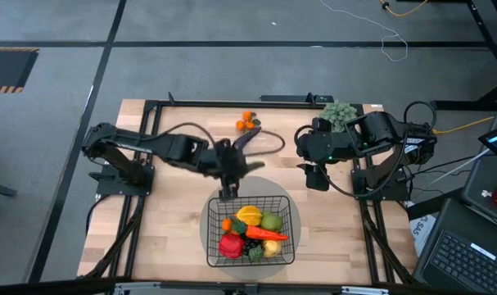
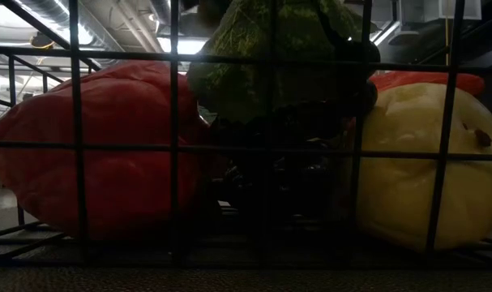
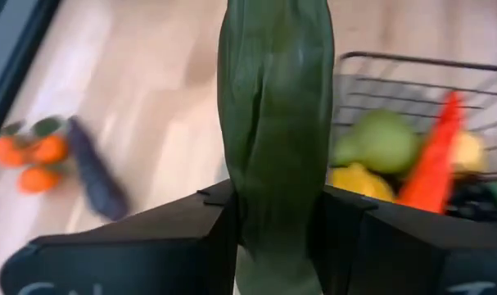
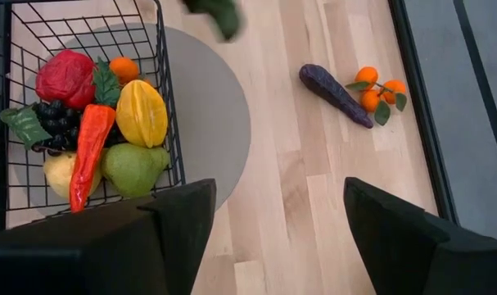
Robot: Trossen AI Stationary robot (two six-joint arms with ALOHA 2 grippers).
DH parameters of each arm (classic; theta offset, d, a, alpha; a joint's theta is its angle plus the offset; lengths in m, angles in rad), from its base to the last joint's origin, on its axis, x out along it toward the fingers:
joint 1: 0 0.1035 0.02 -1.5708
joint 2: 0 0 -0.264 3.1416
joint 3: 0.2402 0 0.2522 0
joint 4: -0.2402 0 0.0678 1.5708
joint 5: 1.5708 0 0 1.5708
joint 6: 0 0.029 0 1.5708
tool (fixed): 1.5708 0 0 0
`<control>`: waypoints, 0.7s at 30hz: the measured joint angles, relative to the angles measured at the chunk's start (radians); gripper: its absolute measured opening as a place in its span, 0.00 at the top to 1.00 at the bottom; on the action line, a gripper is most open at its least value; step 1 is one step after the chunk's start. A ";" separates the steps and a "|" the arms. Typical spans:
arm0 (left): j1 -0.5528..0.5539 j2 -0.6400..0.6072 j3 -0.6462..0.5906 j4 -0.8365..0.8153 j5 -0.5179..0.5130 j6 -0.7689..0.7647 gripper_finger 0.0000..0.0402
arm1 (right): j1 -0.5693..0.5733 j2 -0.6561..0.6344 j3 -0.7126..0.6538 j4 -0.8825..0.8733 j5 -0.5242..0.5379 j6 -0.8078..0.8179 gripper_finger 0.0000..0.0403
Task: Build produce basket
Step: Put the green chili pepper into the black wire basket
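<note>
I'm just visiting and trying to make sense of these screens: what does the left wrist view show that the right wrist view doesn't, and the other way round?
Only the left wrist view shows the left gripper shut on a long green vegetable. Only the right wrist view shows the open right gripper and the red pepper. Both show the basket, the carrot, the eggplant and the oranges on the table.

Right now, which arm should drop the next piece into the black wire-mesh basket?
Left. The left gripper is shut on a long dark green vegetable at the black wire-mesh basket far rim. The right gripper is open, empty, off to the side.
</note>
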 joint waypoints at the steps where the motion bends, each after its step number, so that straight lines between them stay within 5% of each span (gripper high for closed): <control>1: -0.023 0.000 0.000 0.019 0.000 0.000 0.80 | 0.000 0.000 0.000 0.000 -0.002 0.000 0.37; 21: -0.205 0.001 -0.246 0.413 0.054 -0.057 0.80 | 0.000 0.000 0.000 0.000 -0.007 0.002 0.37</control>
